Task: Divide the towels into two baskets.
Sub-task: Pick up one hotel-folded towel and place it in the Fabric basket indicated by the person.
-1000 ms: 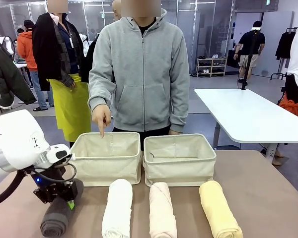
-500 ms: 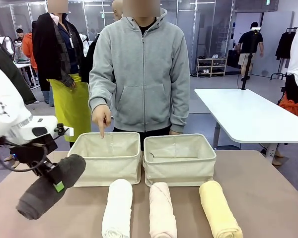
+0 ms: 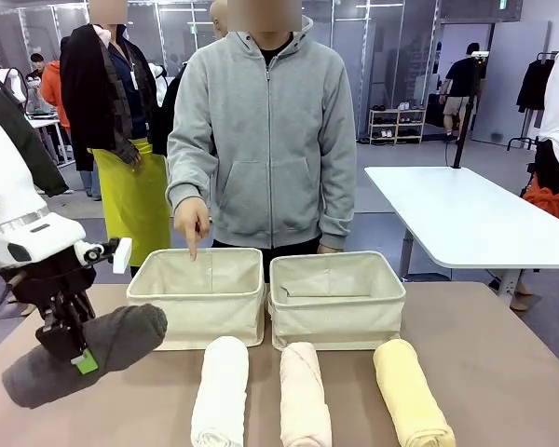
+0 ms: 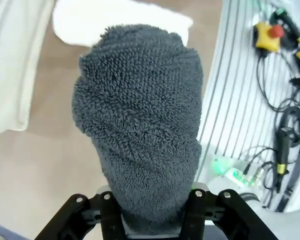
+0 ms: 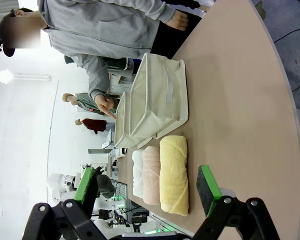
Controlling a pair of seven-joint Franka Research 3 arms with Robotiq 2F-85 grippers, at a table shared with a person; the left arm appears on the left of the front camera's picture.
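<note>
Now dark grey towel (image 3: 121,337) clamped mid-roll between left jaws, seemingly off table; right jaws open.

Left basket (image 3: 197,312) and right basket (image 3: 335,317) stand side by side, walls nearly touching, tops open. Person's hand (image 3: 192,222) points down over the left basket's far rim. White towel (image 3: 220,391), pink-beige towel (image 3: 304,396) and yellow towel (image 3: 410,391) lie in 1 row before them, with narrow gaps between. Bare counter (image 3: 503,372) lies right of the yellow towel. Left pincer (image 3: 77,354), clamped on dark grey towel (image 3: 130,333), hangs left of the left basket.

Left basket (image 3: 197,321) and right basket (image 3: 335,321) stand side by side at frame centre. Three towels (image 3: 304,400) lie in a row before them. A fourth towel (image 3: 130,333) hangs at lower left, above the table (image 3: 503,372).
</note>
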